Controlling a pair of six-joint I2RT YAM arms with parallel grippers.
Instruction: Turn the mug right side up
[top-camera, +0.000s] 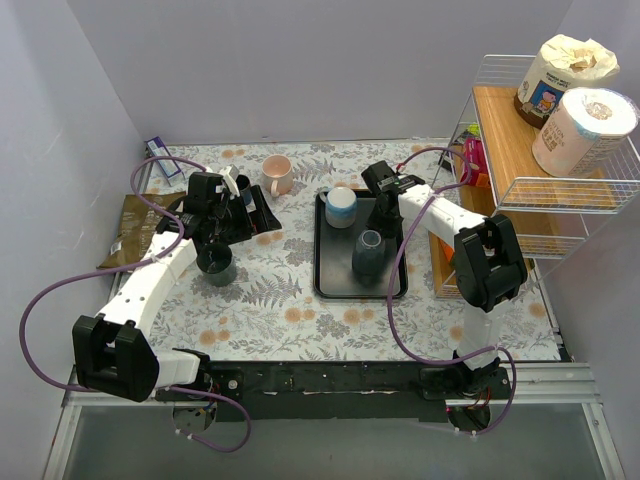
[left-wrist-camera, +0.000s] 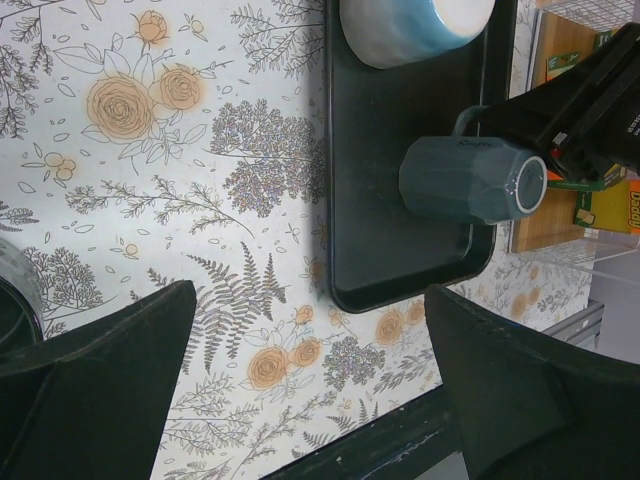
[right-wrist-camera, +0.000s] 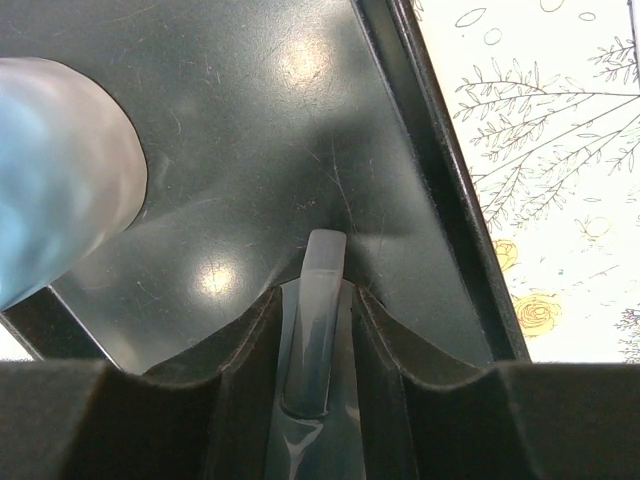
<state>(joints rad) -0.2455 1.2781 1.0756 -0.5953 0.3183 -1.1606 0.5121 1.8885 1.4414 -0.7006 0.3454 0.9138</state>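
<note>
The dark grey-blue mug (top-camera: 368, 252) stands on the black tray (top-camera: 330, 282) with its flat base up; the left wrist view shows it from the side as the mug (left-wrist-camera: 470, 180). My right gripper (top-camera: 379, 218) reaches down behind it and is closing on the mug's handle (right-wrist-camera: 322, 320), which runs between the two fingers of the right gripper (right-wrist-camera: 318, 292). My left gripper (top-camera: 250, 212) hovers over the flowered cloth left of the tray. The left gripper (left-wrist-camera: 310, 400) is wide open with nothing between its fingers.
A blue and white mug (top-camera: 340, 206) sits at the back of the tray, and a pink mug (top-camera: 277, 175) lies behind on the cloth. A dark cup (top-camera: 216, 266) stands under the left arm. A wire and wood shelf (top-camera: 545, 160) with paper rolls rises at the right.
</note>
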